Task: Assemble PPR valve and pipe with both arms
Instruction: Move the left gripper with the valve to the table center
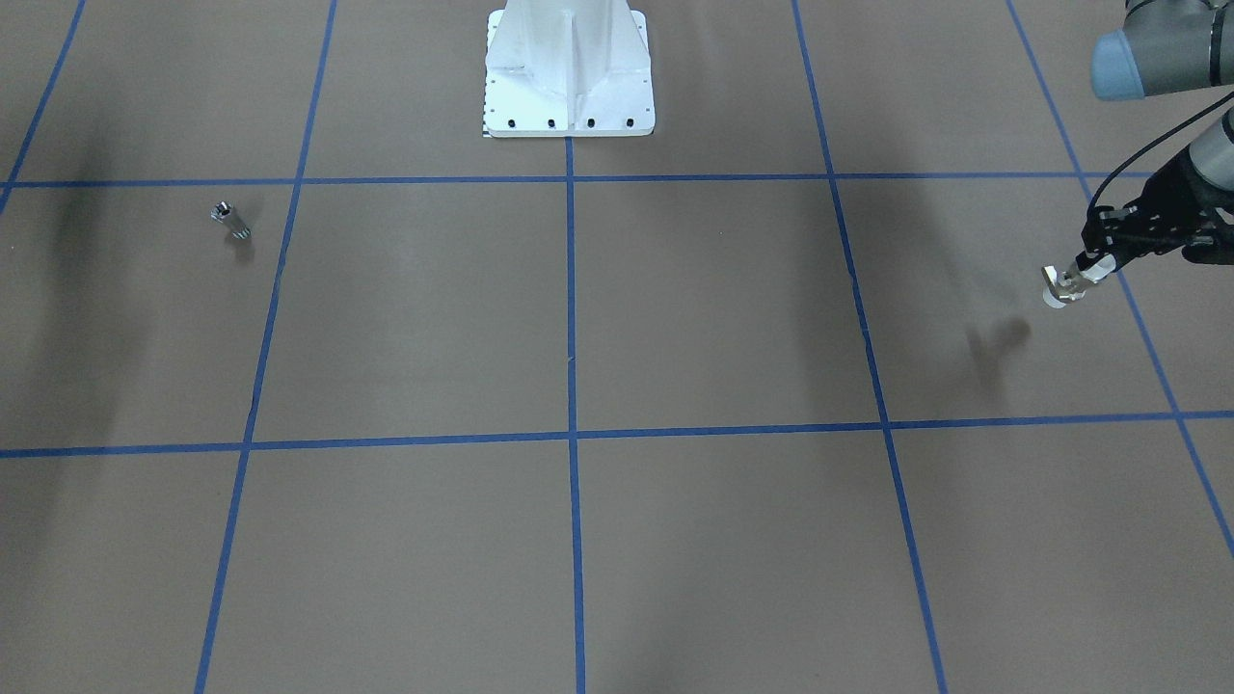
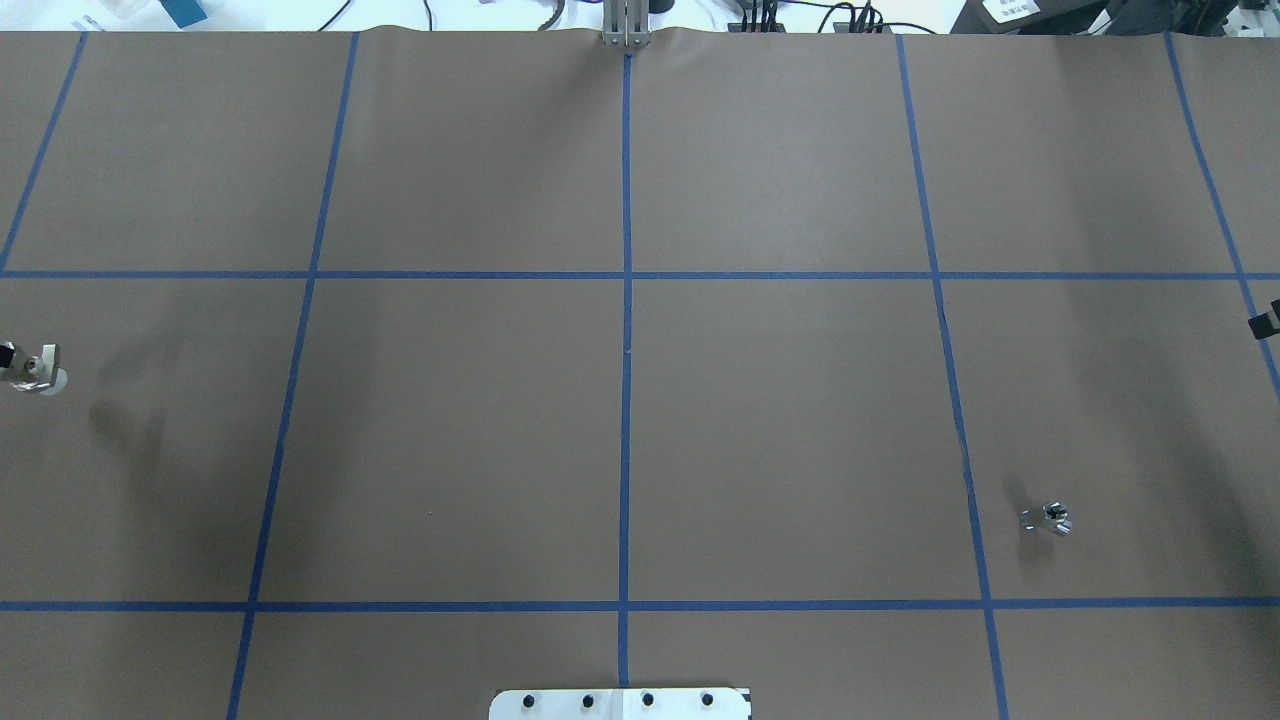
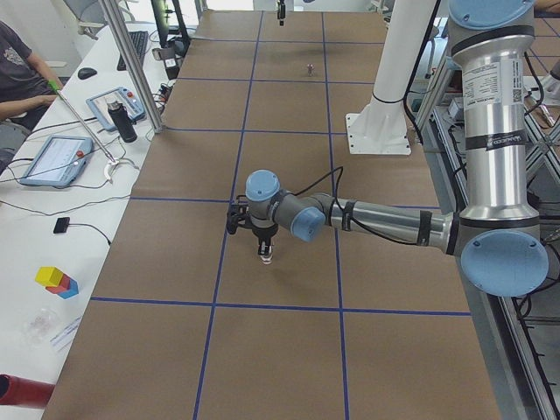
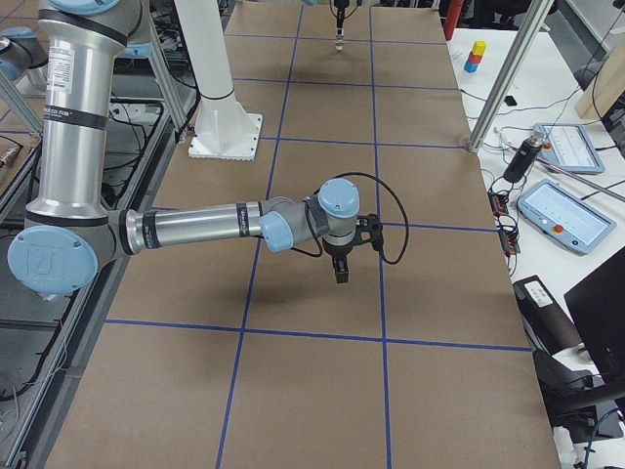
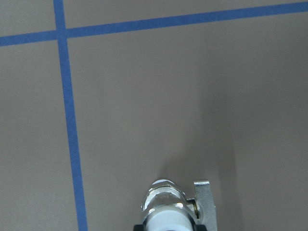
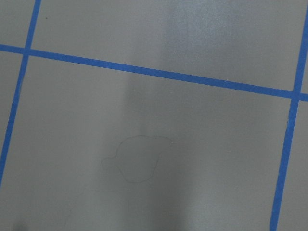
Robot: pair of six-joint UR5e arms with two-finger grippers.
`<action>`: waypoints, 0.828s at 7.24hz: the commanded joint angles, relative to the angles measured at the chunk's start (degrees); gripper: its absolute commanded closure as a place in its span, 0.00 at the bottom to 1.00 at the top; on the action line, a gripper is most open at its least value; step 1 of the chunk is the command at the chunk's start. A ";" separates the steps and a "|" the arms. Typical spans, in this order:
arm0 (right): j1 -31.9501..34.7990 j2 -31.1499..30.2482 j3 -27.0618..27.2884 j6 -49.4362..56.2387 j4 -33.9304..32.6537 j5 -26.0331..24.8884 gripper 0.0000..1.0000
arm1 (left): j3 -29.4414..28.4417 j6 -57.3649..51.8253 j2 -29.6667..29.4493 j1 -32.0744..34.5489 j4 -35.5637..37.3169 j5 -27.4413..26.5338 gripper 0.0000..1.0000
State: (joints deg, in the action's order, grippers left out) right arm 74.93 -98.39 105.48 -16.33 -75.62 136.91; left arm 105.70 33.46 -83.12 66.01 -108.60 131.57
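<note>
Front view: we see the left gripper (image 1: 1089, 267) clamped on the PPR valve (image 1: 1059, 285), held aloft, with the pipe (image 1: 231, 222) well apart from it. Overhead, the right gripper (image 2: 1266, 322) is a cropped sliver and we cannot tell its jaws. Left wrist: the PPR valve is cut off below.

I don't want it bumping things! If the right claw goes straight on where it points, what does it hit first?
Probably just the bare brown table. The right claw points down, and its camera shows only paper and blue tape below; the pipe lies well aside.
</note>
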 commanded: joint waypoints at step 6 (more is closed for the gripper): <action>-6.72 0.48 3.59 -4.85 0.47 -0.32 0.01 | -3.69 43.30 -47.18 -29.07 25.75 -13.71 1.00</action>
State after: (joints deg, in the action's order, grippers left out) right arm 69.14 -97.93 108.89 -21.14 -75.19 136.61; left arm 107.67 71.10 -122.17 40.44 -83.98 120.69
